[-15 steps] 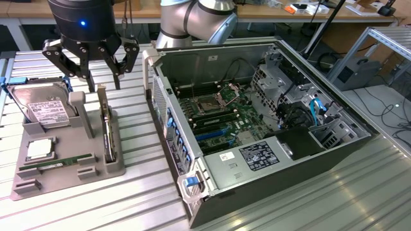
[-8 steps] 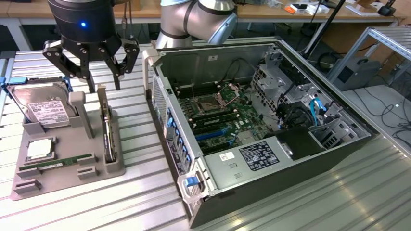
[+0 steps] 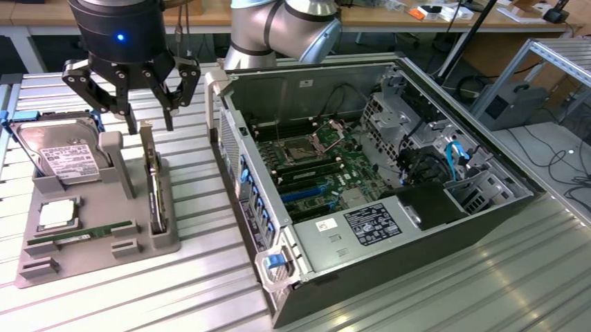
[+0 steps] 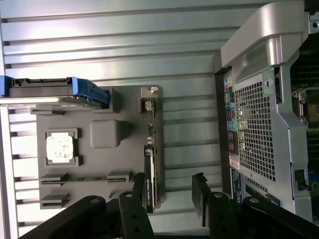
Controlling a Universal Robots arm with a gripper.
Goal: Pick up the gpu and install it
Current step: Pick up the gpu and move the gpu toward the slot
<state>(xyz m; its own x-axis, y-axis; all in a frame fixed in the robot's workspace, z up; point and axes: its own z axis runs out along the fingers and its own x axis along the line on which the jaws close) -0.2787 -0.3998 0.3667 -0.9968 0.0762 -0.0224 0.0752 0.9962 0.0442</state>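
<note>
The gpu (image 3: 155, 187) stands on edge beside the biggest thing on the ribbed metal bench (image 3: 416, 290), the open computer case (image 3: 305, 90), which lies on its side with its motherboard (image 3: 314, 166) bared to the room. At the exterior view's left sits the grey parts tray (image 3: 138, 242). A hard drive (image 3: 60, 155) with a white label is propped at its far end, and the gpu is slotted upright along the tray's edge nearest the case. Its dark rim points up and its flat faces look sideways.

My claw (image 3: 151, 126) hangs just above the far end of the card, spread most of the way and holding nothing. In the wrist view the gpu (image 4: 152, 149) runs between my fingers, close beside one fingertip (image 4: 138, 189), with the other well off toward the case.

I judge the card light and stiff but fragile, a thin board that would not forgive a twist or a knock against its slot. I reckon the safest hold is a squeeze across the two flat faces near the upper rim, square and centred, clear of the lower edge seated in the tray. A processor (image 3: 55, 216) and a narrow green memory stick (image 3: 79, 235) lie in the tray's near end.
</note>
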